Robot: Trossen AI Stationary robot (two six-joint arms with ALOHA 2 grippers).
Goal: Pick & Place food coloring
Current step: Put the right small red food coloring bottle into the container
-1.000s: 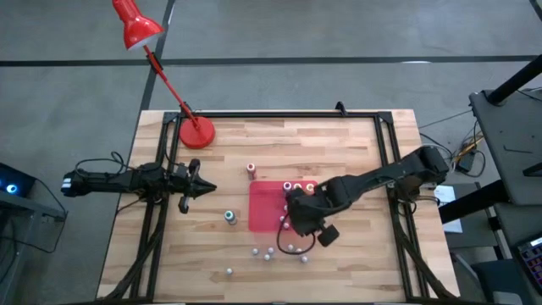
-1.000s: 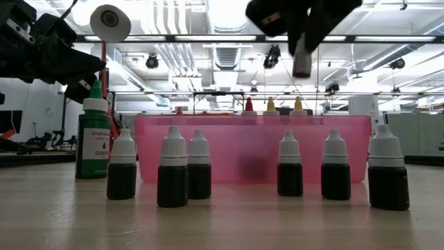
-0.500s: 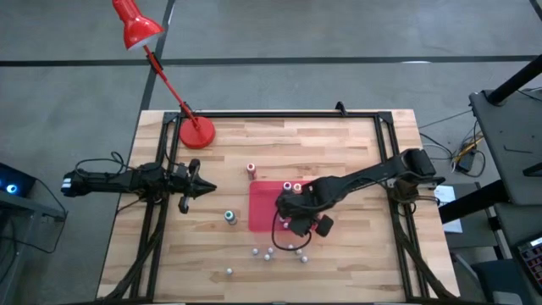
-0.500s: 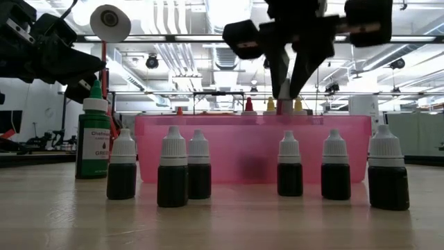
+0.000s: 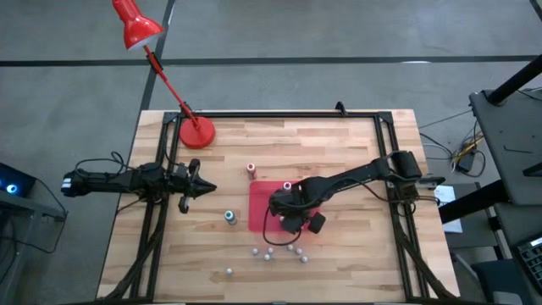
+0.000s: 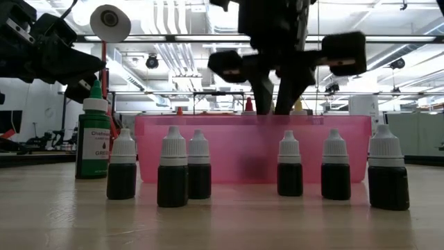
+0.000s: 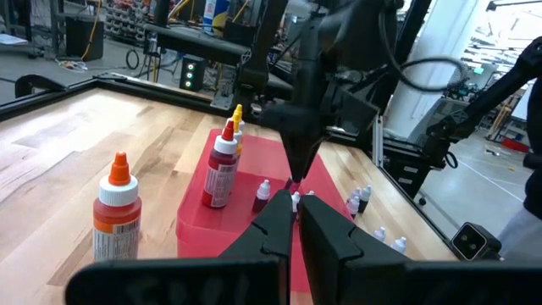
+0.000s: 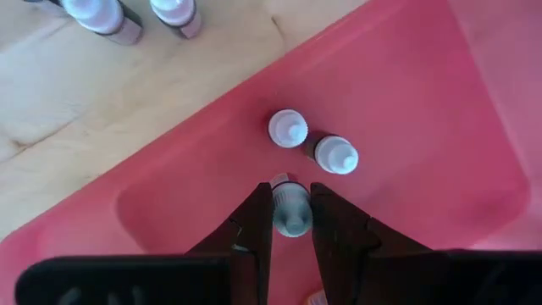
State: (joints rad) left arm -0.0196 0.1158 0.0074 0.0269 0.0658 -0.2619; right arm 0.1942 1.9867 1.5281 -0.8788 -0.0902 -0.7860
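R gripper (image 8: 290, 222) hangs over the pink bin (image 8: 440, 102), fingers clamped on a small white-capped bottle (image 8: 290, 209). Two bottles (image 8: 324, 146) stand just beside the drop spot. Risk: lowering off-line knocks those over, or an early release tips the held one. L gripper (image 5: 206, 188) fingers closed, empty, parked at table's L side.
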